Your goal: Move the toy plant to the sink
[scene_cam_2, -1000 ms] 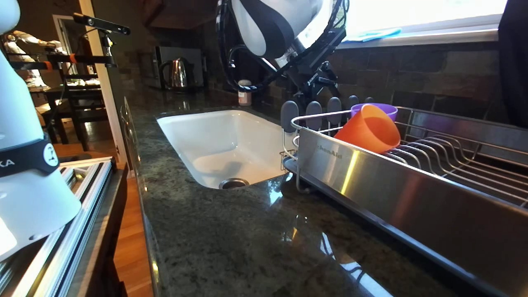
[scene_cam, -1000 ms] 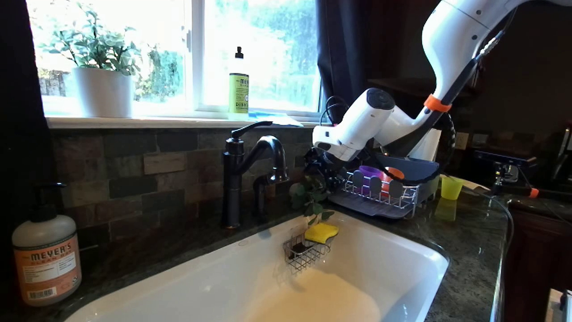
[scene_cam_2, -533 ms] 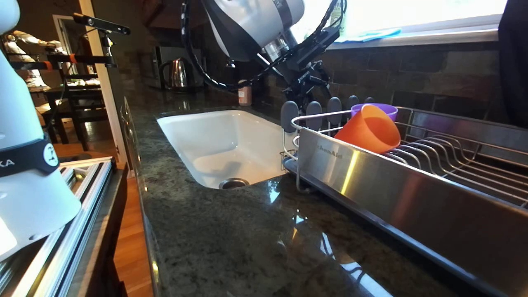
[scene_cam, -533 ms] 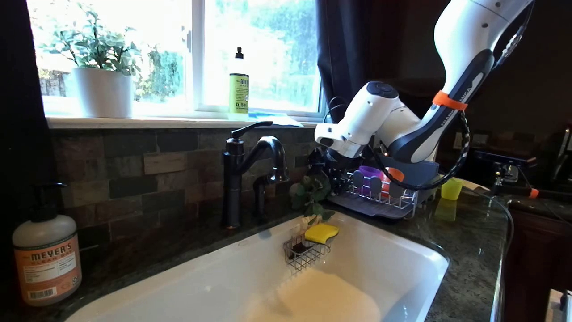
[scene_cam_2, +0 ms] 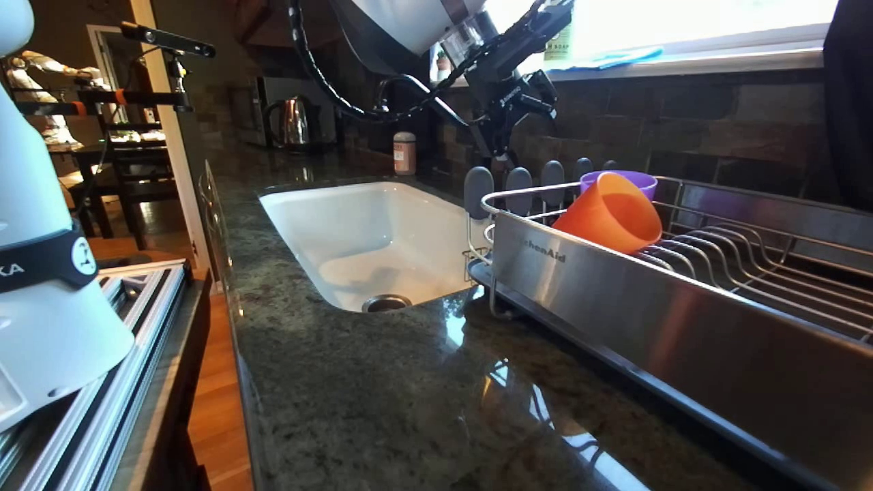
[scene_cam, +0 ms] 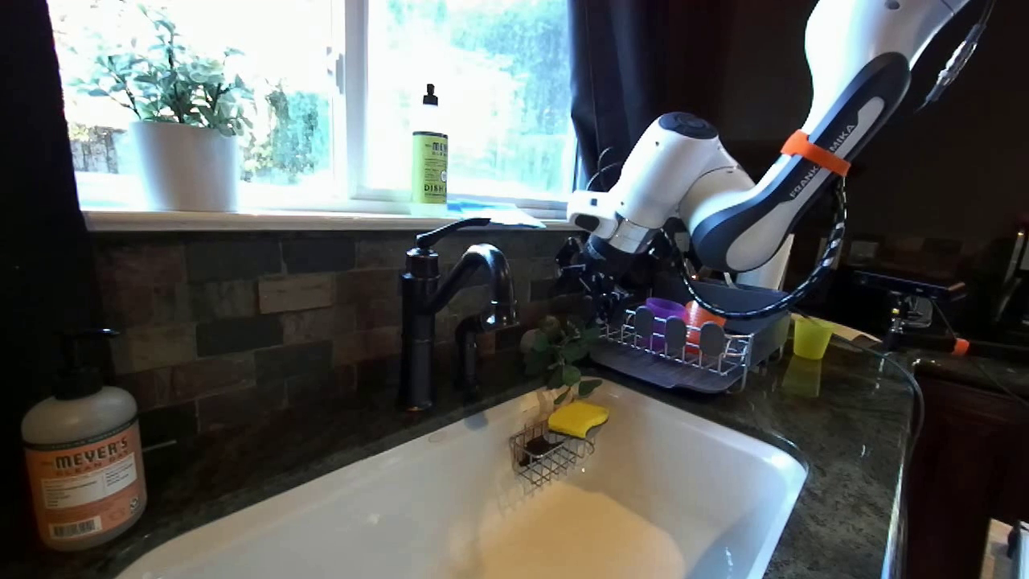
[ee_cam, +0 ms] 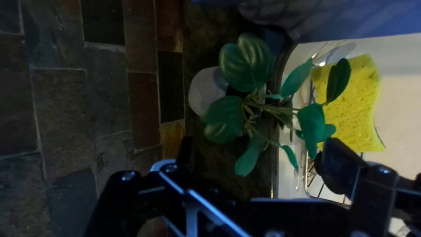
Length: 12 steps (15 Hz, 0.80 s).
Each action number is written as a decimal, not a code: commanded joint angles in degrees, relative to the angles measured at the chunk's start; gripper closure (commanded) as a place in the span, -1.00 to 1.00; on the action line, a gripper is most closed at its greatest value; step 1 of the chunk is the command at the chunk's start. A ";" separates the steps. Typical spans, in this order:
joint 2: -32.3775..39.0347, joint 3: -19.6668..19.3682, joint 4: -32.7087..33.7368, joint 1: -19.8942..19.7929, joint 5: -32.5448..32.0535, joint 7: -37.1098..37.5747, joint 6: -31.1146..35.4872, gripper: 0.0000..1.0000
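The gripper [ee_cam: 260,148] hangs near a corner of the sink [scene_cam: 466,482], released, its jaws parted wide. On the table [scene_cam: 848,450], just beside the sink, stands the toy plant [ee_cam: 271,108]: dark green leaves, rounded to oval, some faintly ribbed, on thin stems over a pale base, a few reaching past the sink's rim. Inside the glossy white, round-cornered sink, a yellow, pitted sponge [ee_cam: 355,108] rests atop a thin wire basket [scene_cam: 553,462]. The table is dark, mottled and polished.

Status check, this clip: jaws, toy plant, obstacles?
Black jaws open, empty. Leafy green toy plant on dark counter beside white rectangular sink. Yellow sponge close by its leaves, possible snag.
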 commanded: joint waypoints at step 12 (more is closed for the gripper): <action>4.47 4.36 7.34 -2.82 15.74 -27.78 -14.57 -1.00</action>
